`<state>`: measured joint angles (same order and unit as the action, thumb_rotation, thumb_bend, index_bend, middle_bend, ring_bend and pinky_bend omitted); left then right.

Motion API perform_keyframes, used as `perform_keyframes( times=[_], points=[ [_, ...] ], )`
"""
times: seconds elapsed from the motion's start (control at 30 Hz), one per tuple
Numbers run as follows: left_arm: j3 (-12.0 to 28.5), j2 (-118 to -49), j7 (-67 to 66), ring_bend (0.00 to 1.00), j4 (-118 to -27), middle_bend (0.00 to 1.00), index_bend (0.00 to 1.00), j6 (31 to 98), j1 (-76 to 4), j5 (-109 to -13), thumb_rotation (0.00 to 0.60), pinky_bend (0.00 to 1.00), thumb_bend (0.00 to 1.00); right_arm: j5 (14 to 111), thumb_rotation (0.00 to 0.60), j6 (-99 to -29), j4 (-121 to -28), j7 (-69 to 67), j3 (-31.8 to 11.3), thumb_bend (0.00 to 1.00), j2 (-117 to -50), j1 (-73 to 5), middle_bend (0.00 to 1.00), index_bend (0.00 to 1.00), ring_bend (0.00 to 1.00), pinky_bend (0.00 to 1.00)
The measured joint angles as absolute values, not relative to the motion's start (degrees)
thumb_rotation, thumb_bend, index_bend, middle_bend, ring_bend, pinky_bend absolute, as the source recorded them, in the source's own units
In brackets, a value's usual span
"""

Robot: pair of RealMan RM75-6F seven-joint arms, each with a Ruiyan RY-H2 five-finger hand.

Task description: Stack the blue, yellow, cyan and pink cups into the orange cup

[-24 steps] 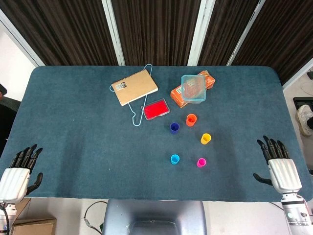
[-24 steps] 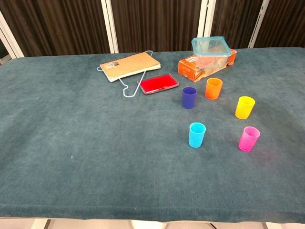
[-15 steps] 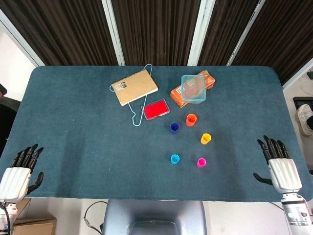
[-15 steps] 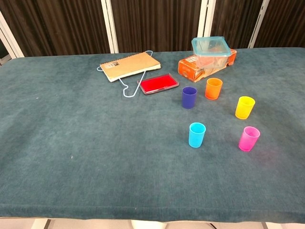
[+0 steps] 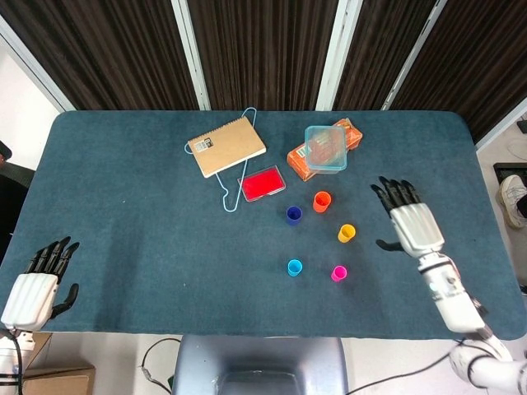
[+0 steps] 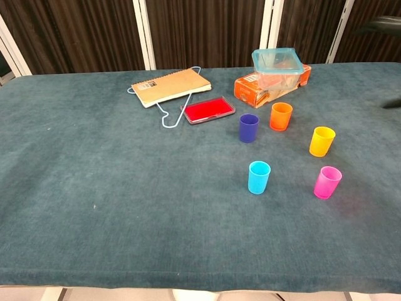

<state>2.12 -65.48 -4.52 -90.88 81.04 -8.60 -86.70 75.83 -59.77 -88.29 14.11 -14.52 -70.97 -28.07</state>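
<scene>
Right hand (image 5: 409, 224) has swung in from the table edge, fingers (image 5: 394, 192) spread and empty, now hovering beside the yellow cup (image 5: 347, 233), likely lining up a first pick. Orange cup (image 5: 322, 201) stands just beyond, blue cup (image 5: 294, 215), cyan cup (image 5: 295, 267) and pink cup (image 5: 339, 273) apart around it. Left hand (image 5: 34, 288) idles, spread and empty, at the near corner.

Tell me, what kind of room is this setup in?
Probably a lab or test room, not a home. A table covered in dark blue cloth stands before dark curtains, two robot hands, left hand and right hand, are over it, and small props such as coloured cups are laid out.
</scene>
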Motion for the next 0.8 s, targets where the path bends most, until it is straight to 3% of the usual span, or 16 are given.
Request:
perform_keyframes(
  times=[0.13,0.3,0.8],
  points=[
    [2.1,-65.6,-4.7,0.00,-90.7,0.00,0.00,80.4,-8.9,-86.3,0.600,0.11,0.46,70.0,0.600,-53.9,-83.9,20.3,-17.3,0.33,-76.5,-36.0,0.00,0.35,0.00,0.00],
    [1.8,-65.4,-4.6,0.00,-90.9,0.00,0.00,80.6,-8.7,-86.4,0.600,0.11,0.46,63.5,0.600,-48.5,-76.7,25.9,-18.3,0.34,-83.7,-43.1,0.00,0.38,0.00,0.00],
    [0.9,-65.2,-3.5,0.00,-90.8,0.00,0.00,81.8,-8.2,-87.8,0.600,0.11,0.46,57.7,0.600,-44.1,-65.1,28.6,-15.9,0.36,-94.1,-50.2,0.00,0.43,0.00,0.00]
  ],
)
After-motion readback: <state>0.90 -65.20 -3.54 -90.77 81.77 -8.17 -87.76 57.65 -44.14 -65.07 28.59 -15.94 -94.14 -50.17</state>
